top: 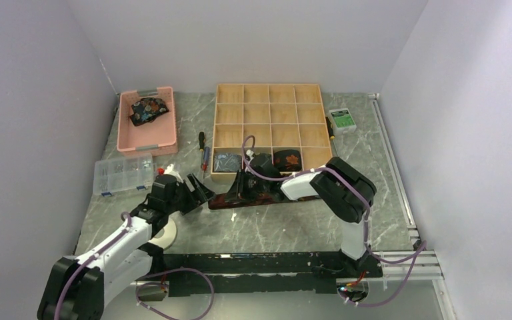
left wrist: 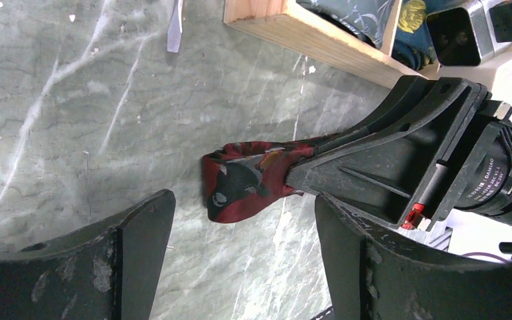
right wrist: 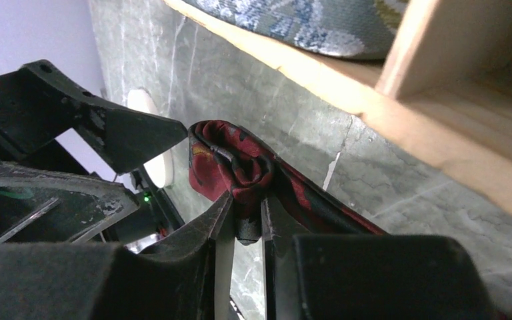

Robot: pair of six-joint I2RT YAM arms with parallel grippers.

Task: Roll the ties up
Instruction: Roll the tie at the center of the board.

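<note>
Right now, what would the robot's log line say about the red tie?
red tie: end curled | right end effector: shut on curled end | left end effector: open, at tie's end

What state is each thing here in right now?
red tie: on the table, end folded over, pinched.
right end effector: shut on red tie.
left end effector: open, by the folded end.
grey-blue tie: rolled, in the wooden tray.
dark orange-flowered tie: rolled, in the tray.
basket tie: unrolled, bunched in the pink basket.
</note>
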